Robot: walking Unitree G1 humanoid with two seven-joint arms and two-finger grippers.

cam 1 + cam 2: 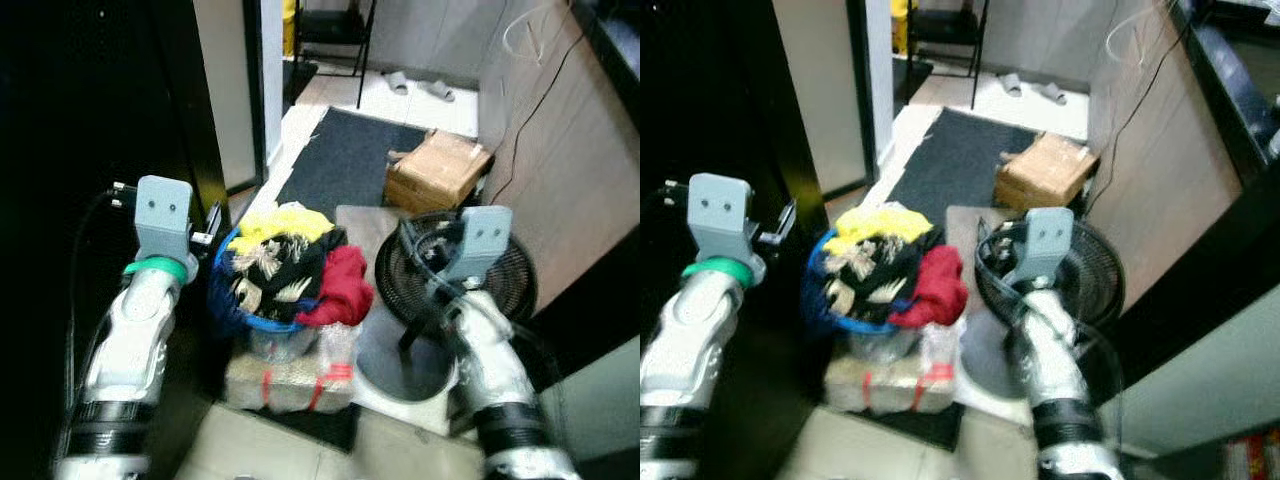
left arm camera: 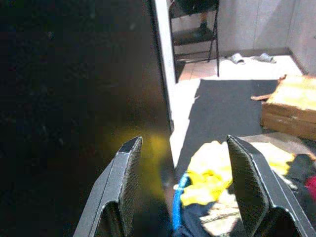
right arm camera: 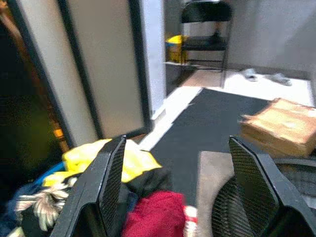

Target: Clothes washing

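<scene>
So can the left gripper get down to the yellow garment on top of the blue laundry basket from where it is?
Probably yes. The left gripper is open, with the yellow garment showing between its fingers just ahead. Nothing lies over the blue laundry basket; only the dark door panel crowds its outer side.
</scene>
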